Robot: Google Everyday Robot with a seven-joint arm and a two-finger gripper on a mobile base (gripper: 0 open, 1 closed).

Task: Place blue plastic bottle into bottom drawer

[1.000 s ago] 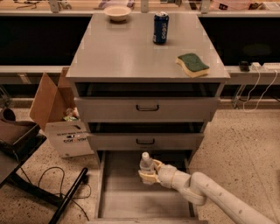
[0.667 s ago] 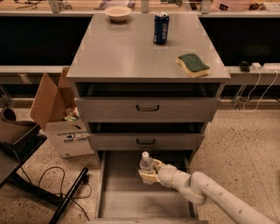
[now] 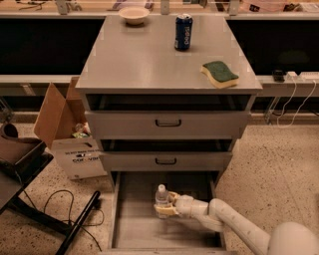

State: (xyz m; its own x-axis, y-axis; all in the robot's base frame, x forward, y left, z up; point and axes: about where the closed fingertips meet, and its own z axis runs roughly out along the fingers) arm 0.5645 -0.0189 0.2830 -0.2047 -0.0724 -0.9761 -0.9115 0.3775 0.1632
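Speckled floor (image 3: 279,169) around a grey metal cabinet (image 3: 149,64), with its bottom drawer (image 3: 134,224) pulled out and the gripper (image 3: 166,208) reaching into it.
Coming in from the lower right, the white arm ends over the open tray, where the gripper is clenched around the lower body of the blue plastic bottle (image 3: 161,195). The bottle stands upright, cap up, above the drawer's flat floor near the middle; whether its base touches the floor cannot be told. On the cabinet top sit a pale bowl (image 3: 134,15) at the back, a Pepsi can (image 3: 183,32) beside it, and a green sponge (image 3: 220,73) near the right edge. An open cardboard box (image 3: 65,134) stands left of the cabinet.
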